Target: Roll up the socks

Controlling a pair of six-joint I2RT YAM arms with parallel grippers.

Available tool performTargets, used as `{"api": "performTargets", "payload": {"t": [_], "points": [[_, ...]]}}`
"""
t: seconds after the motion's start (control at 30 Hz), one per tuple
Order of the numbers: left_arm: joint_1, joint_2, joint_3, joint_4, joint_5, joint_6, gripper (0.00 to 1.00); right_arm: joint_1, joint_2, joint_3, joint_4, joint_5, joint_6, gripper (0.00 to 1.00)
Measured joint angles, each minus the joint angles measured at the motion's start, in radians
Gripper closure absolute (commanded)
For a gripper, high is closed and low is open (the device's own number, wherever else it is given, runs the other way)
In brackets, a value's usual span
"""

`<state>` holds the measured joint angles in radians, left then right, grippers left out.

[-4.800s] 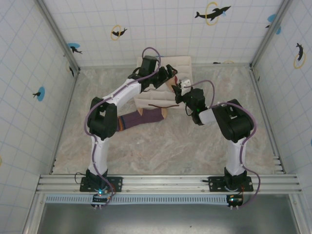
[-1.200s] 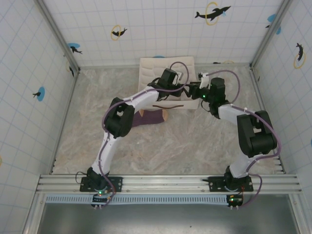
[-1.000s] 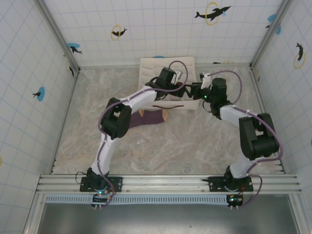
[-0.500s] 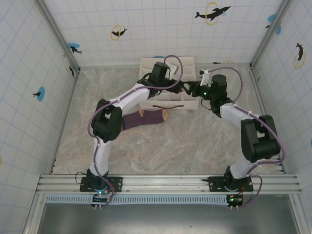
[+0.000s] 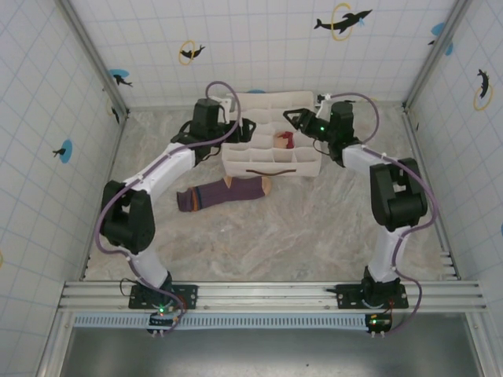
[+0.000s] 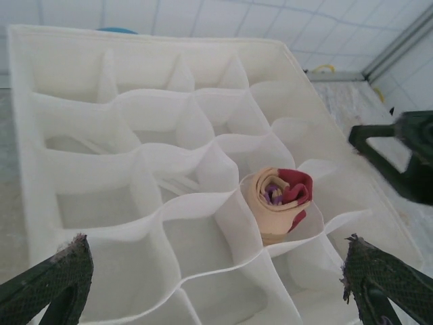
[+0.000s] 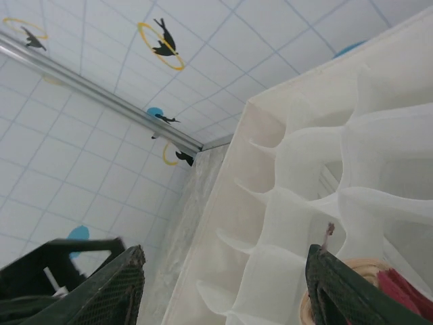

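Rolled beige sock (image 6: 277,203) sits in an organiser box (image 6: 149,37) compartment. Purple sock (image 5: 224,193) lies on the table (image 5: 314,228), apparently unrolled. Left gripper (image 6: 215,242) and right gripper (image 7: 224,252) are both released.

lab test cell | gridded white walls (image 5: 259,47) with dolphin stickers (image 5: 343,20) | aluminium frame rail (image 5: 267,297)

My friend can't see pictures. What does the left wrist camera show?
A rolled beige and dark red sock sits in one pocket of a white organiser box. The left gripper has its dark fingers spread wide at the bottom corners.
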<state>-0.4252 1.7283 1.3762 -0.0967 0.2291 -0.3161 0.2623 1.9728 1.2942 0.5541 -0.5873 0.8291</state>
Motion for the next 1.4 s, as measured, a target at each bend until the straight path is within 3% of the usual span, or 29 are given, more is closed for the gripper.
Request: {"api": "performTargets", "payload": {"t": [0.4,0.8,1.03,1.4], "points": [[0.034,-0.134,-0.289,-0.060,0.023,-0.089,0.05,0.085,0.142,0.217,-0.106,0.045,0.133,0.36],[0.033,-0.195,-0.436,-0.053,0.053,-0.150,0.08,0.082,0.237,0.319,-0.420,0.143,0.148,0.37],[0.013,-0.159,-0.445,-0.009,0.076,-0.183,0.09,0.080,0.239,0.339,-0.473,0.189,0.093,0.37],[0.009,-0.026,-0.372,0.077,0.092,-0.220,0.07,0.080,0.220,0.338,-0.395,0.104,0.047,0.32]]}}
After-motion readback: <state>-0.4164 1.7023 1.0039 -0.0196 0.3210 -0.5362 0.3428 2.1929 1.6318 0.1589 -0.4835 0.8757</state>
